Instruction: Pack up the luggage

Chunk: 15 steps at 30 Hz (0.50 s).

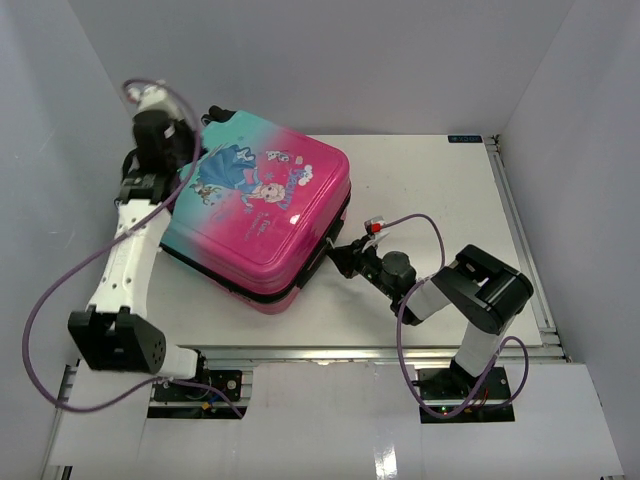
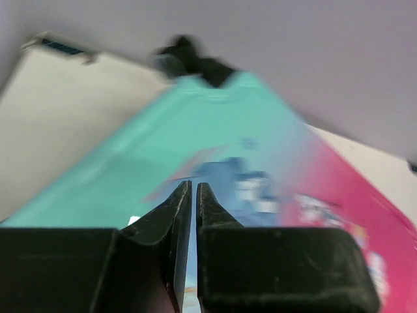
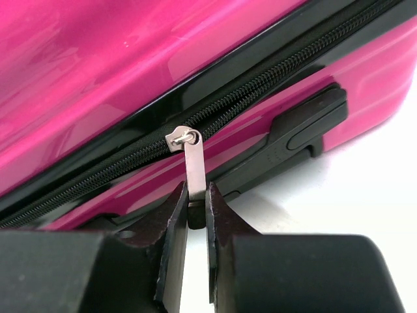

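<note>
One piece of luggage (image 1: 262, 215) — a small hard-shell suitcase, teal at the far end and pink at the near end — lies flat on the white table (image 1: 430, 200), toward the left side, with its two shells together and the printed face up. On this face is a cartoon princess (image 1: 262, 185) in a blue dress with some small writing near her, but it is too small to read. The blue label (image 1: 465, 139) at the far right corner of the table is not readable either. The right gripper (image 3: 197, 195) is at the pink right edge of the case, and its jaws are pressed together on the metal zipper pull (image 3: 194, 163), which hangs from the slider of the black zipper (image 3: 273, 75). The left gripper (image 2: 194, 189) hovers over the teal far-left part of the shell — its jaws are almost together, only a thin slit between them, and nothing is seen in it.
</note>
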Motion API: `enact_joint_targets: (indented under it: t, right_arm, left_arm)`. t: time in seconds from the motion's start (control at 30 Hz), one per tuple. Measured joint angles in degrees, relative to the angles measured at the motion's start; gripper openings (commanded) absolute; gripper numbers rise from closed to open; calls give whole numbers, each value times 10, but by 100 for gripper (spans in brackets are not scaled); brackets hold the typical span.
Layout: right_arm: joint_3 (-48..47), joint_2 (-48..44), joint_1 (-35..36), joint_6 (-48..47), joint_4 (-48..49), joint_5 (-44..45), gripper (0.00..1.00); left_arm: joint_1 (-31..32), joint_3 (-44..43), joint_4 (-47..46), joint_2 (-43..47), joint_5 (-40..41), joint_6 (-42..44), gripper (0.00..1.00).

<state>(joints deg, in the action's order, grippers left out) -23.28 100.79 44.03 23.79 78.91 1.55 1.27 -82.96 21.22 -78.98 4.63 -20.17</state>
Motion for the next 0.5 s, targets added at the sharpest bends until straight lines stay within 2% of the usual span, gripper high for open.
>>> enact_joint_targets:
  t: [0.1, 0.2, 0.37, 0.5]
  right_arm:
    - [3, -12, 0, -17, -13, 2, 8]
    - [4, -14, 0, -31, -17, 0, 8]
    - [3, -11, -1, -39, -16, -9, 8]
    - [3, -11, -1, -48, -15, -12, 8]
  left_arm:
    - [118, -102, -29, -82, -32, 46, 18]
    - [203, -220, -8, -177, -50, 91, 19]
    - [272, -397, -8, -332, -63, 148, 19]
    - [291, -499, 5, -446, -70, 173, 23]
